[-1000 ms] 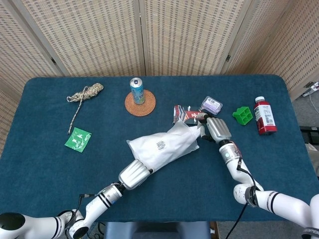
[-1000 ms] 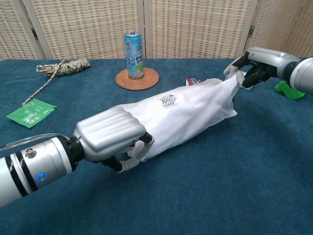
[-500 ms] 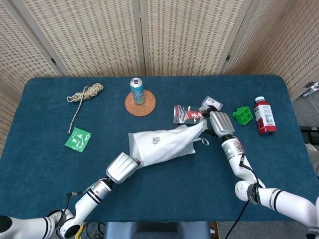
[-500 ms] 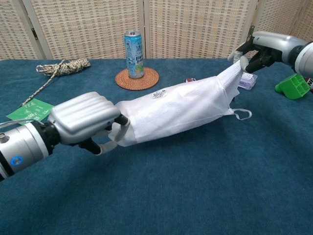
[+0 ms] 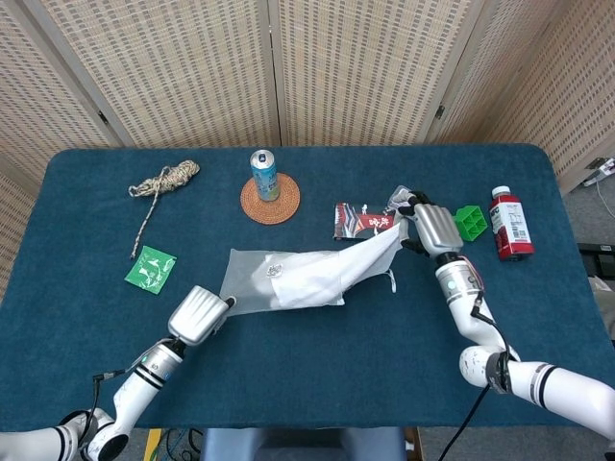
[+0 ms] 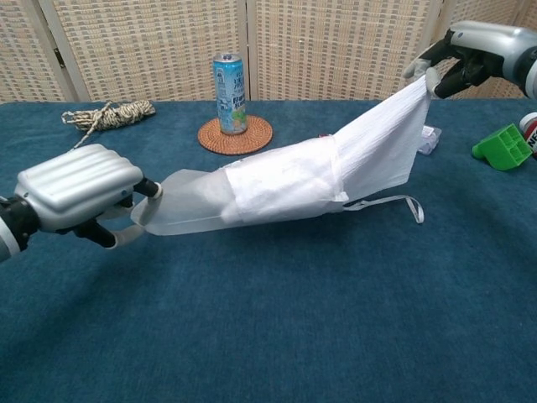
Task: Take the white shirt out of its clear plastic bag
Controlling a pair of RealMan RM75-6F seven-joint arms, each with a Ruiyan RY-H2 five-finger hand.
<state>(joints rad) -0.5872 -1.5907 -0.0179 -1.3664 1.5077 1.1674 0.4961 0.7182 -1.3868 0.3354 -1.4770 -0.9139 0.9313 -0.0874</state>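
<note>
Tabletop (image 5: 307, 365): shirt (image 6: 377, 147) seemingly further out now

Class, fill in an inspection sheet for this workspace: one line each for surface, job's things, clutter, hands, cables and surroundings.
Surface: table with dark blue cloth.
Job's things: shirt partly out of the bag; one end lifted, the rest inside.
Clutter: can on a coaster, rope, green packet, red-black packet, purple box mostly hidden, green holder, red bottle.
Hands: left hand grips the bag's closed end; right hand pinches the shirt's raised end.
Cables: thin one by the left arm, black one by the right arm.
Surroundings: woven screens behind the table.
</note>
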